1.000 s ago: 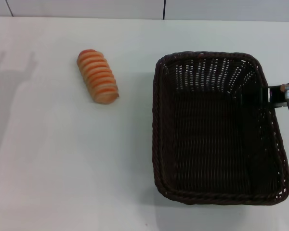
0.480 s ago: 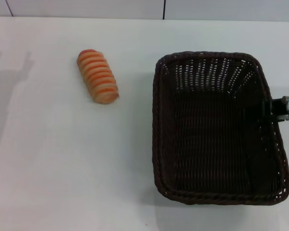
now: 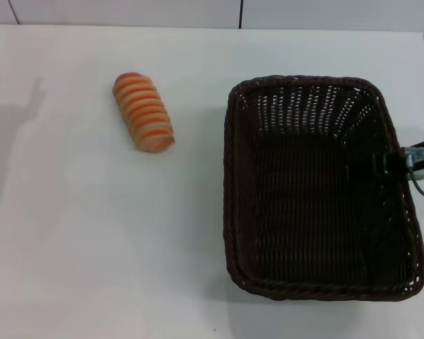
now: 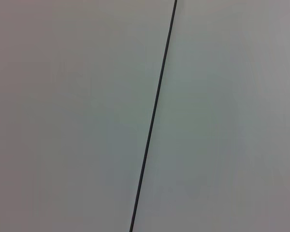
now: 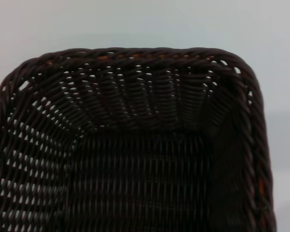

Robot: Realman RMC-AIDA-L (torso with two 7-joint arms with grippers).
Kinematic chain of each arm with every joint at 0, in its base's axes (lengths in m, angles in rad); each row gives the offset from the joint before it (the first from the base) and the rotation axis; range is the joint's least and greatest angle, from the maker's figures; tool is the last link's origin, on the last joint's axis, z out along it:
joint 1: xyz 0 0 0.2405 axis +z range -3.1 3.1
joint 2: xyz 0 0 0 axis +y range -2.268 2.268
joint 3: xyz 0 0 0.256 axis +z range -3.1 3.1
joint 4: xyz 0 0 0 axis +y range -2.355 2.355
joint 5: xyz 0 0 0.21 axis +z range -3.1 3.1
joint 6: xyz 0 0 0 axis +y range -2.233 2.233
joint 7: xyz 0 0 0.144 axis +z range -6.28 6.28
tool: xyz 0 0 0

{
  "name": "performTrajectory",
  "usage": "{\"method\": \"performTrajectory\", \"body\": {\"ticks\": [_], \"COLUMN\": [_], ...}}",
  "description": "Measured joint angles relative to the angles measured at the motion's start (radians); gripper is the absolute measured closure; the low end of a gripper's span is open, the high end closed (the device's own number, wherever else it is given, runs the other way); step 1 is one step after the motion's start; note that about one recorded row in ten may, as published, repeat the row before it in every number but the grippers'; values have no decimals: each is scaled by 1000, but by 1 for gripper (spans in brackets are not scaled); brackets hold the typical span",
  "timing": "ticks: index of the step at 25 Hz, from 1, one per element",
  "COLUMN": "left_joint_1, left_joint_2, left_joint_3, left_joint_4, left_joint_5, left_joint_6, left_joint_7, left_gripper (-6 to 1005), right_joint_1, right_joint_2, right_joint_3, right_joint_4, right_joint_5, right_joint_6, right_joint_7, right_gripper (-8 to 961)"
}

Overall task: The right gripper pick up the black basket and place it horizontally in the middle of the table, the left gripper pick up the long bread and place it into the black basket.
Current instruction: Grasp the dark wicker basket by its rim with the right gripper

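Dark wicker basket point(image 3: 318, 187) sits right on the white counter point(image 3: 92, 247); right gripper point(image 3: 387, 164) is seen at its right rim, grip state indiscernible. Striped bread point(image 3: 143, 111) lies far left.

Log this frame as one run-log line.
phase: basket grasp | right gripper: at right rim of black basket | long bread: on table, untouched | left gripper: out of view

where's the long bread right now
In the head view the long bread lies on the table toward the robot's left and far side, apart from the black basket on its right, with no gripper near it.
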Motion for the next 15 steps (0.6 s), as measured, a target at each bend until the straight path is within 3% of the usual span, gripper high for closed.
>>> {"method": "performTrajectory", "body": {"ticks": [7, 15], "left_joint_1": [8, 17], "left_joint_2": [0, 0], "left_joint_3": [-1, -24], "left_joint_4": [-5, -7], "left_joint_5": [-1, 4], "left_joint_6": [23, 40], "left_joint_7": [-1, -10], "left_gripper": [140, 140], "right_joint_1": [7, 3], "right_joint_2": [-3, -3], "right_joint_3": [-6, -3], "right_joint_4": [2, 1], "right_joint_5": [34, 47], "right_joint_6": [-8, -16], "right_joint_7": [-8, -21], "right_gripper": [264, 546]}}
